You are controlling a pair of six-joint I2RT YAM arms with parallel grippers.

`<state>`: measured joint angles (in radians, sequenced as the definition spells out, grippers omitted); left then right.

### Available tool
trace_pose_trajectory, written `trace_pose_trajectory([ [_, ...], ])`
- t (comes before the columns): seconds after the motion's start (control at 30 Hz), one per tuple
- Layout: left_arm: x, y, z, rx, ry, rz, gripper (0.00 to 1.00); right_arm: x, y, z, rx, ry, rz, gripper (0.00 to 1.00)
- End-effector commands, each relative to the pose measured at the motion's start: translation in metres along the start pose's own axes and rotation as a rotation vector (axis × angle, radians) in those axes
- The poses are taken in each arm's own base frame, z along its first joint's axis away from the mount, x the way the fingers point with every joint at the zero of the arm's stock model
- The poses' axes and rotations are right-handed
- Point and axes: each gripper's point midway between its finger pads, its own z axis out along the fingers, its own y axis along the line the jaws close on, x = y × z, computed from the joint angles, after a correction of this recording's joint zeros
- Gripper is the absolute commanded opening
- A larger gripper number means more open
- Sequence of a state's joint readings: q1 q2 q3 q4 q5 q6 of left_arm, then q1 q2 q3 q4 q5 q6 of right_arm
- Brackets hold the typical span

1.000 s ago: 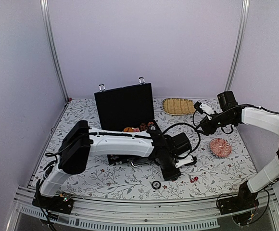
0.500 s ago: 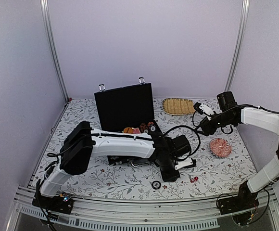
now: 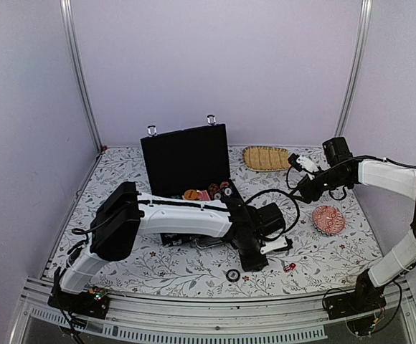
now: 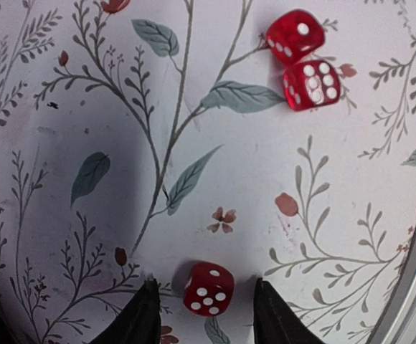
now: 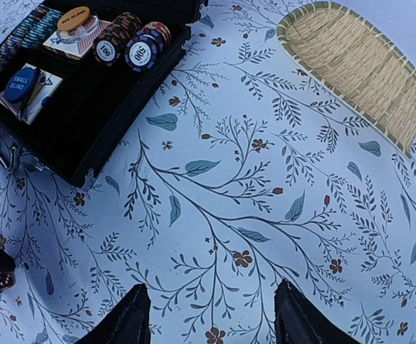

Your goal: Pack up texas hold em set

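Blue disc (image 5: 20, 84) reads "SMALL BLIND"; left end effector (image 4: 204, 285) spread around die (image 4: 208, 289), right end effector (image 5: 209, 290) spread.

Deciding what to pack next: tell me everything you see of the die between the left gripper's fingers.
A small red die, see-through plastic by its look, with white dots and rounded corners. It lies flat on the flowered tablecloth, between the left gripper's open fingers, touching neither.

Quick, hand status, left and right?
Left hand: open, straddling a red die, not gripping it.
Right hand: open, empty.
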<state>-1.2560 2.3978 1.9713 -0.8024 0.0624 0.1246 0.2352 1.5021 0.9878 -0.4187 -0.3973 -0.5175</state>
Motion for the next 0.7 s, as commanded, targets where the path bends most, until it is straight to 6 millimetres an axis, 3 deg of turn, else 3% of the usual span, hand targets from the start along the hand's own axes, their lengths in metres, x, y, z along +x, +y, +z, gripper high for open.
trace_pose_trajectory([
  [0.0,-0.001,0.000,0.010,-0.033,-0.014,0.014,0.45,0.006,0.001,0.006,-0.019,0.015,0.002,0.60],
  [0.17,-0.006,-0.004,0.010,-0.008,-0.037,0.037,0.42,0.008,0.002,0.007,-0.025,0.021,0.003,0.61],
  [0.47,0.008,-0.011,0.011,0.029,0.012,0.055,0.33,0.011,0.003,0.010,-0.040,0.032,0.006,0.61],
  [0.67,0.009,-0.012,-0.001,0.038,0.005,0.051,0.21,0.011,0.004,0.011,-0.047,0.036,0.008,0.61],
])
